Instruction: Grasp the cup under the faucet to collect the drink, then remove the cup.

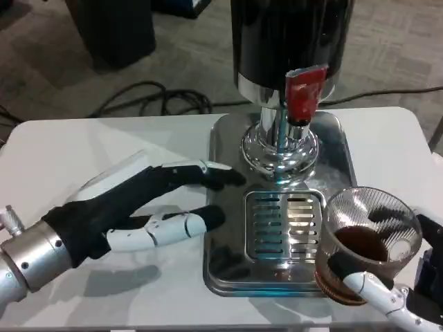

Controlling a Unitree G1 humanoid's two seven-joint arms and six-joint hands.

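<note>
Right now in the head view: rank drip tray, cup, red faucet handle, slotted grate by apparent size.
1. drip tray, largest by far.
2. cup: it sits nearer the camera, held by the right hand.
3. slotted grate.
4. red faucet handle, smallest.

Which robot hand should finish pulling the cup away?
Right. The right robot hand already grips the clear cup, which holds dark drink and sits off the grille, right of the faucet. The left robot hand hovers open, holding nothing.
</note>
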